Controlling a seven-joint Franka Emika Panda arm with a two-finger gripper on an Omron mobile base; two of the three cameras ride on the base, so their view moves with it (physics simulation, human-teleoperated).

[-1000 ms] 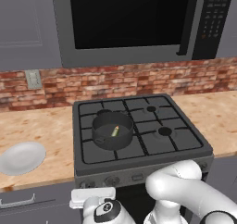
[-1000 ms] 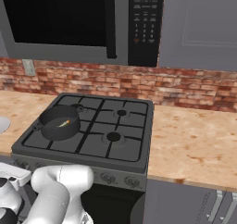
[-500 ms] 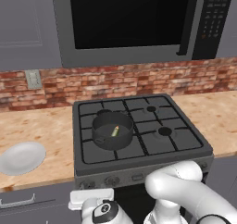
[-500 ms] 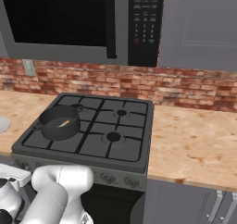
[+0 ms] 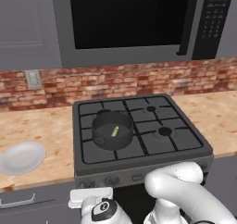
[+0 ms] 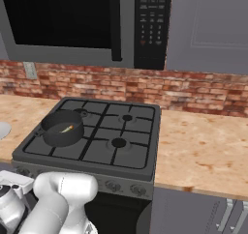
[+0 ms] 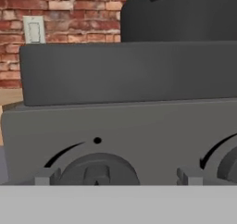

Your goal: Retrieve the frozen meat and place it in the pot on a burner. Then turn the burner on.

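Sitting on the front-left burner of the black gas stove (image 5: 139, 140), the dark grey pot (image 5: 112, 131) holds the frozen meat (image 5: 115, 131) — a slender greenish fish with a pale belly, lying on the pot's floor near the middle. From the right base view the same pot (image 6: 63, 128) stands at the near left of the grate with the fish (image 6: 67, 128) inside it. The white arm folds low in front of the stove, its hand down at the level of the control panel below the left front corner. In the hand view the pincer (image 7: 115, 179) faces that panel up close: two small grey fingertips (image 7: 44, 177) rise at the bottom edge, set well apart on either side of a round dark knob (image 7: 98, 170), so the pincer stands open — whether the tips touch the knob cannot be told. A second knob (image 7: 227, 165) shows at the right edge, and the pot's dark wall rises above the stove top. A round white plate (image 5: 21, 157) lies on the wooden worktop (image 5: 41, 130) left of the stove, and a black microwave (image 5: 134, 19) hangs above the brick backsplash (image 5: 115, 82).
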